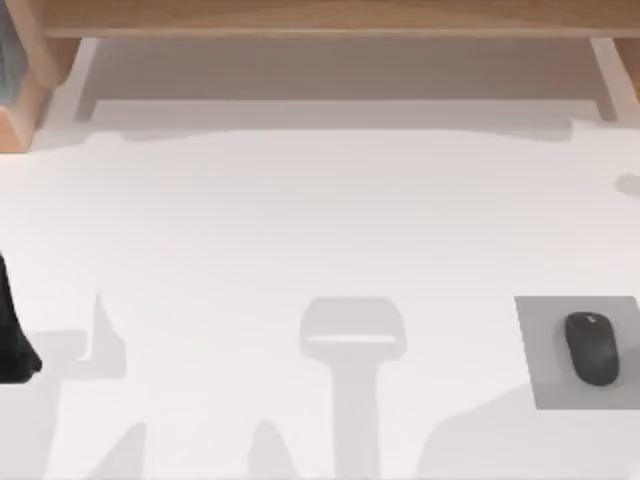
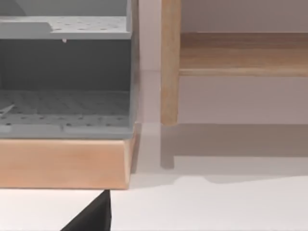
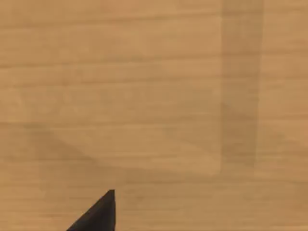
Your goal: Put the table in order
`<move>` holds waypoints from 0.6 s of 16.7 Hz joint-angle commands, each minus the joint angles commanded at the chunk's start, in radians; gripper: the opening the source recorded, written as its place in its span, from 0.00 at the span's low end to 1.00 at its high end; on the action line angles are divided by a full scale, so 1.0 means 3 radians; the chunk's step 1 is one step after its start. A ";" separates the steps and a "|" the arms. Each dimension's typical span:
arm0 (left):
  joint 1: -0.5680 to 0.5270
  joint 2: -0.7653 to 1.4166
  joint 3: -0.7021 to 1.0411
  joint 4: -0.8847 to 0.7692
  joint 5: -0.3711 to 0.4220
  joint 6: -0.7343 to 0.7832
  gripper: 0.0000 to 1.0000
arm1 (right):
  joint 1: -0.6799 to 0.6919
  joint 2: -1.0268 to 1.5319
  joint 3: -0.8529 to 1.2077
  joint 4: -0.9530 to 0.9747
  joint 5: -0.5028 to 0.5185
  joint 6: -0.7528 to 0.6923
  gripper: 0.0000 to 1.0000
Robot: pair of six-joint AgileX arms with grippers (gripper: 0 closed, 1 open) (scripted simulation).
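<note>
The table [image 1: 300, 220] spreads white and flat across nearly the whole top view, with a light wooden shelf [image 1: 330, 15] along its far edge and a small grey mat [image 1: 578, 352] near the right front. A dark mouse [image 1: 592, 348] sits squarely on that mat, so that corner already looks tidy. The left arm [image 1: 12, 335] appears as a dark shape at the table's left edge, low over the surface and holding nothing that I can see. Its wrist view looks toward a grey perforated organiser [image 2: 65, 77] on a wooden base [image 2: 65, 163], beside one upright leg [image 2: 169, 62] of the shelf, with a dark tip of the left gripper [image 2: 94, 216] at the frame edge; whether that claw is open or closed I cannot tell. The right wrist view looks closely onto plain wood grain, probably the shelf, though it is hard to be sure, and one dark tip of the right gripper [image 3: 98, 214] shows there; its state I cannot tell either. By my judgement the work is between steps, with no loose item left on the open tabletop. The next move would call for checking that nothing remains out of place and drawing both arms clear of the shelf.
</note>
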 joint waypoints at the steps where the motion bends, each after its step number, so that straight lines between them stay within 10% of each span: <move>1: 0.0000 0.0000 0.0000 0.0000 0.0000 0.0000 1.00 | 0.0022 -0.0104 -0.0050 -0.0069 0.0040 0.0098 1.00; 10: 0.0000 0.0000 0.0000 0.0000 0.0000 0.0000 1.00 | 0.0550 -0.2557 -0.1175 -0.1346 0.0553 0.1888 1.00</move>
